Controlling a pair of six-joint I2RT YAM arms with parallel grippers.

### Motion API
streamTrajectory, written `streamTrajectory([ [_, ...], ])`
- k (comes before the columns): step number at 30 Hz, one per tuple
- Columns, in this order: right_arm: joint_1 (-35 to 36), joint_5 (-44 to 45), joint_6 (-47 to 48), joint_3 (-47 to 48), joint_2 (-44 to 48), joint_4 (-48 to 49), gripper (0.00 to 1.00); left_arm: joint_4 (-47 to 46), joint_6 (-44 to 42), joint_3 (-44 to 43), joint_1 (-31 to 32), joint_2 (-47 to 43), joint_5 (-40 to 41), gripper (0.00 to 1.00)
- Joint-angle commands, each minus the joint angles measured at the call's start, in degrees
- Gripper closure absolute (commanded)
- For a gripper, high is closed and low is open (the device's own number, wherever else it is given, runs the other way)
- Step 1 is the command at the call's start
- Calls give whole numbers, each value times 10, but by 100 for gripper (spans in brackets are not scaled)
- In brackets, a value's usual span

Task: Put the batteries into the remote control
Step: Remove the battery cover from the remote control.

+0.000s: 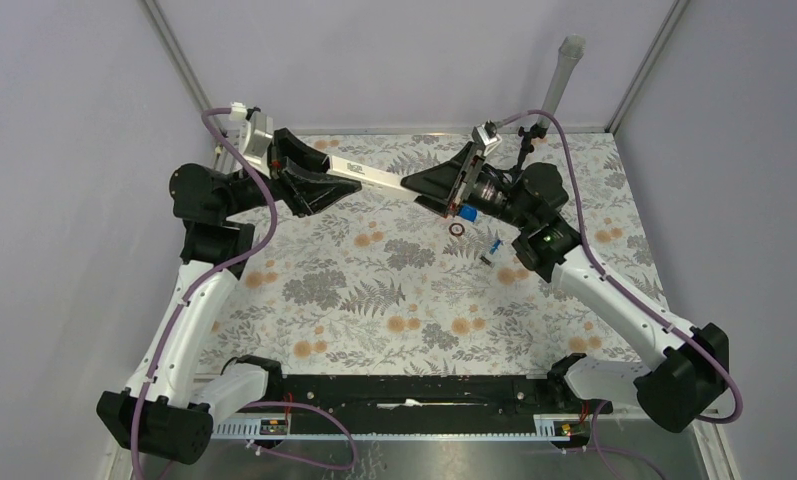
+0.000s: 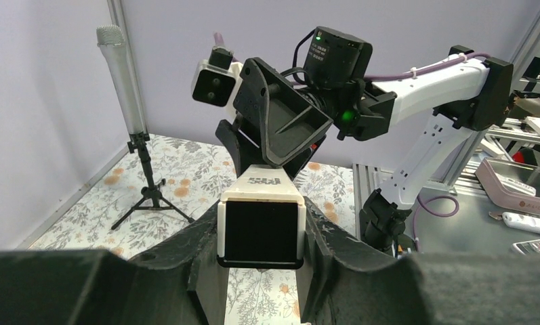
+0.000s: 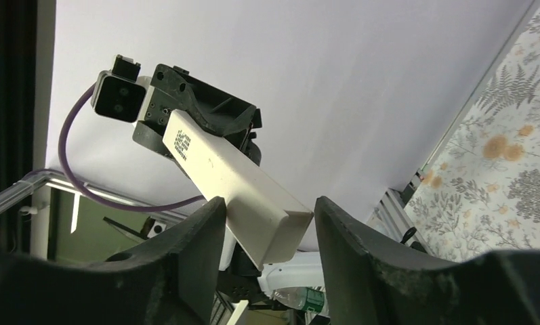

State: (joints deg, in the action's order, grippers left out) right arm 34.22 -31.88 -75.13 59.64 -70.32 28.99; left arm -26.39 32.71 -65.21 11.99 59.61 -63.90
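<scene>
The remote control [image 1: 374,177] is a slim white bar held in the air over the back of the table, between my two grippers. My left gripper [image 1: 324,186] is shut on its dark end [image 2: 261,232], with both fingers pressed against its sides. My right gripper [image 1: 431,190] is around the white end [image 3: 270,210]. Its left finger [image 3: 199,230] is against the bar, and its right finger [image 3: 341,230] is at the bar's corner. A small blue battery [image 1: 493,247] lies on the floral mat to the right of centre. I cannot make out a second battery.
A small dark ring [image 1: 457,229] lies on the mat below my right gripper, and a blue piece [image 1: 468,212] shows beside its wrist. A microphone on a tripod [image 1: 564,70] stands at the back right. Metal frame posts and purple walls enclose the table.
</scene>
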Motion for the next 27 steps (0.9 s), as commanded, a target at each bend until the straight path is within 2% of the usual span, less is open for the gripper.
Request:
streamTrajectory([
  [1,-6,18,45,7,14,-53,44,-24,-21,-13,-1,-17,19,100],
  [6,-8,28,60,5,24,-56,48,-6,-36,-17,-1,-17,13,100],
  [17,-9,47,103,35,35,-126,56,94,-107,-28,-1,-23,17,100],
  [18,-9,46,103,38,34,-131,56,102,-115,-30,-1,-22,18,100],
  [23,-11,26,96,61,25,-161,39,116,-127,-33,-1,-20,17,100],
  [27,-12,19,93,70,19,-179,40,115,-128,-33,-1,-19,19,100],
])
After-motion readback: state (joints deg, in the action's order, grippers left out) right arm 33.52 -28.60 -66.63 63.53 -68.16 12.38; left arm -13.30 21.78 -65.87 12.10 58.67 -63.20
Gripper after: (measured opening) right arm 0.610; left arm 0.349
